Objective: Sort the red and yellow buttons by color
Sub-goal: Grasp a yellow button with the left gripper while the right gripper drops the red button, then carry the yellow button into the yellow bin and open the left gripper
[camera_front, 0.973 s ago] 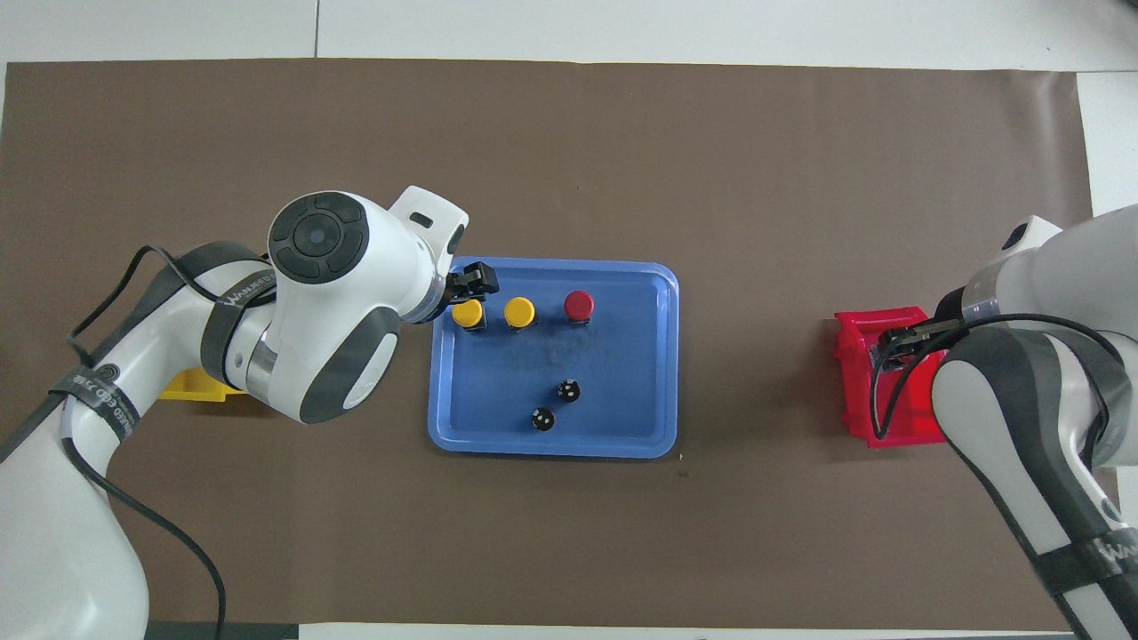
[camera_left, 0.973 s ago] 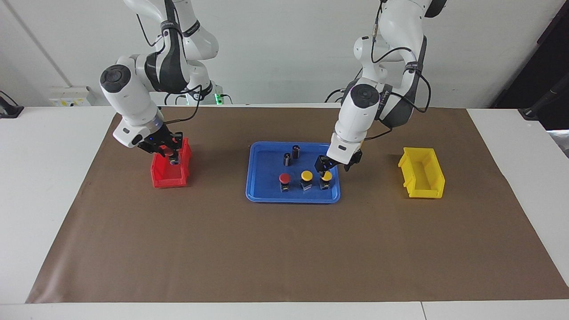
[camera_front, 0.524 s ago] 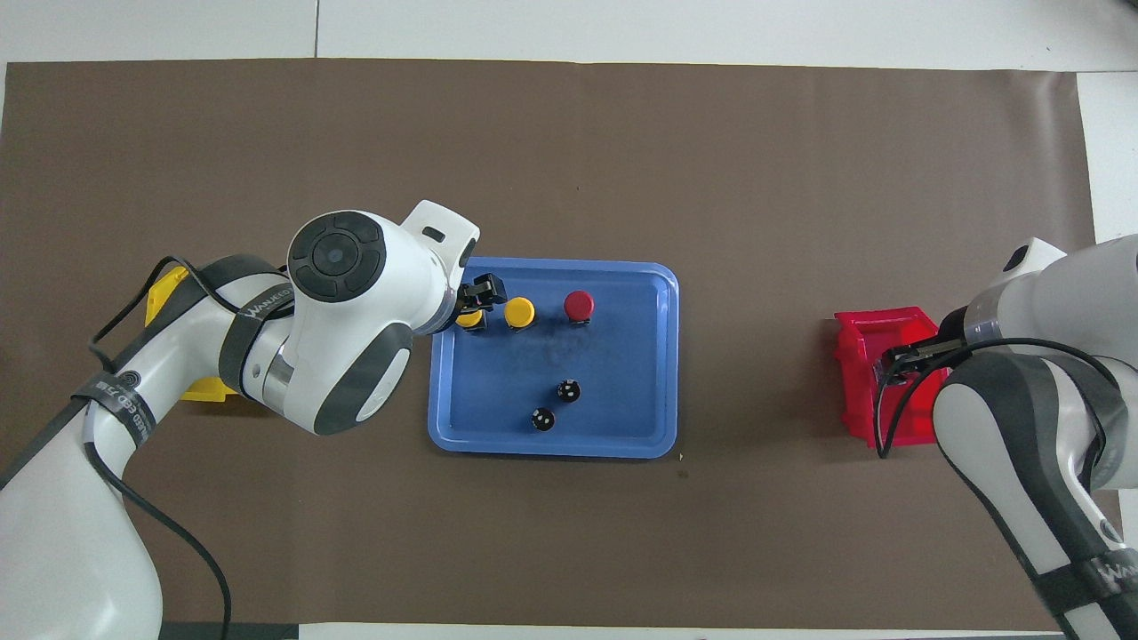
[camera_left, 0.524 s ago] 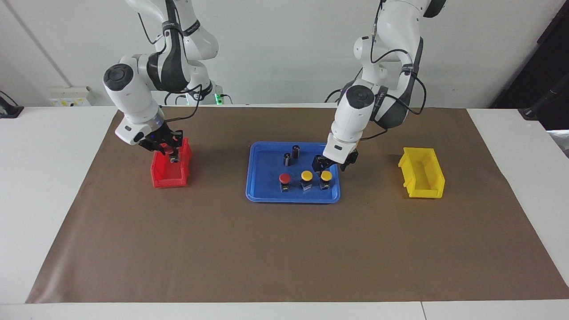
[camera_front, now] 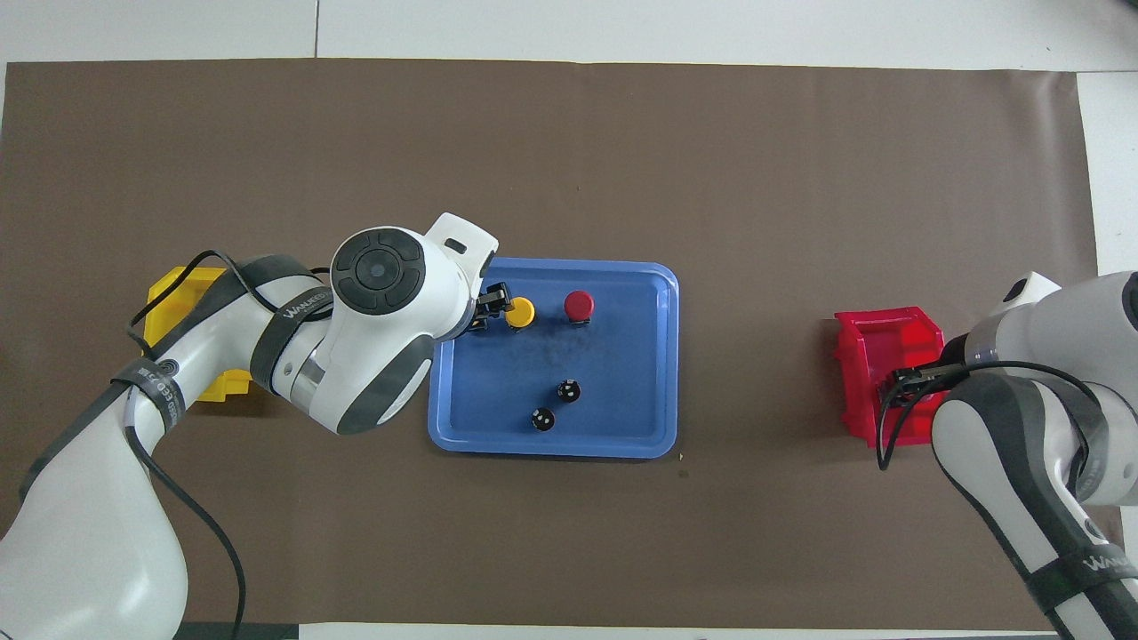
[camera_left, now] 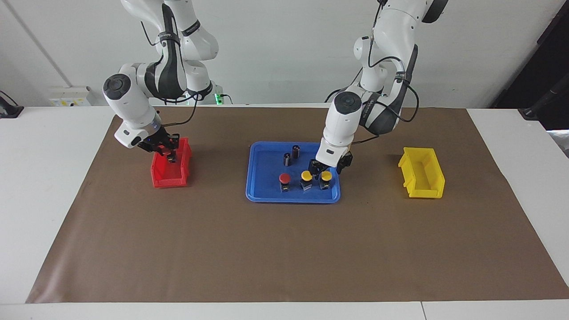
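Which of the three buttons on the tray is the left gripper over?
The yellow button at the row's end toward the left arm's end of the blue tray. The left gripper is right above it; the other yellow button and red button stand clear.

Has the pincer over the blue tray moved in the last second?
Yes. The left pincer has mainly come down over the outer yellow button, with only a slight shift sideways.
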Available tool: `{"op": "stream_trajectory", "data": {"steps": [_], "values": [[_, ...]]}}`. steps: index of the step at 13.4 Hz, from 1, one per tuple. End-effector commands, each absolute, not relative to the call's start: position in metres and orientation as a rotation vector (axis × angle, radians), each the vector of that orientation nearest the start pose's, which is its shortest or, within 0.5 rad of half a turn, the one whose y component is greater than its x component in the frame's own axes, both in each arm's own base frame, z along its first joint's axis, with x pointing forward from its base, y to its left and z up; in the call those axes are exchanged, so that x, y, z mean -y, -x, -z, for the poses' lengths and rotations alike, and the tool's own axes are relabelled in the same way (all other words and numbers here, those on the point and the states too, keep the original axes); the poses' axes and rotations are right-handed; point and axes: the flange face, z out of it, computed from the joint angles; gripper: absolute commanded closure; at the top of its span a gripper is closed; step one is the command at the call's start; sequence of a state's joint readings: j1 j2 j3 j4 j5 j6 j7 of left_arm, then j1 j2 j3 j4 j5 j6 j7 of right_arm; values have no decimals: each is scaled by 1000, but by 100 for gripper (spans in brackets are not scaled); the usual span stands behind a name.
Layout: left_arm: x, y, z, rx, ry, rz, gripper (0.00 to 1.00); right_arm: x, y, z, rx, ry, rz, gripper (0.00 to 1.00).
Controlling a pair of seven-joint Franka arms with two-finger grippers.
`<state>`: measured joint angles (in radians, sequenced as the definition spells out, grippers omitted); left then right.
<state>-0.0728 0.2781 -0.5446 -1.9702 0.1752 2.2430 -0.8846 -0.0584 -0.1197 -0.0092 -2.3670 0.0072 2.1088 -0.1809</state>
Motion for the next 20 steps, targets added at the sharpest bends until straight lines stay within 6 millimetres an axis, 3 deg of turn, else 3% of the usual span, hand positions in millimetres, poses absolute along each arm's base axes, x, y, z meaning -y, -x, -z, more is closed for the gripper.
{"op": "stream_trajectory", "data": {"steps": [1, 3, 4, 5, 8, 9, 11, 12, 13, 14, 15, 16, 18, 20], "values": [[334, -508, -360, 304, 3154, 94, 18, 31, -454, -363, 195, 3116, -179, 80], [333, -510, -362, 310, 3152, 93, 23, 32, -446, -357, 206, 3123, -185, 80], [333, -510, -362, 310, 3152, 93, 33, 32, -443, -354, 212, 3125, -184, 80], [333, -510, -362, 312, 3152, 93, 45, 32, -442, -355, 212, 3125, -181, 80], [332, -510, -362, 321, 3152, 91, 92, 34, -441, -354, 213, 3125, -186, 79], [332, -511, -364, 335, 3146, 84, 98, 34, -441, -354, 215, 3125, -186, 78], [331, -517, -392, 356, 3106, 51, 98, 34, -441, -355, 218, 3125, -184, 73], [328, -521, -412, 366, 3079, 24, 98, 34, -441, -354, 216, 3124, -186, 67], [320, -523, -436, 382, 3054, 21, 98, 34, -440, -354, 218, 3124, -189, 52], [309, -523, -455, 397, 3026, 13, 98, 34, -440, -354, 223, 3123, -188, 44], [297, -524, -468, 364, 2998, -20, 98, 34, -440, -354, 233, 3122, -188, 43], [273, -528, -478, 292, 2978, -43, 98, 35, -440, -354, 234, 3122, -188, 43], [200, -536, -519, 190, 3033, -79, 98, 34, -442, -356, 239, 3121, -193, 43], [134, -539, -539, 94, 3050, -118, 98, 33, -451, -365, 246, 3123, -184, 43]]}}
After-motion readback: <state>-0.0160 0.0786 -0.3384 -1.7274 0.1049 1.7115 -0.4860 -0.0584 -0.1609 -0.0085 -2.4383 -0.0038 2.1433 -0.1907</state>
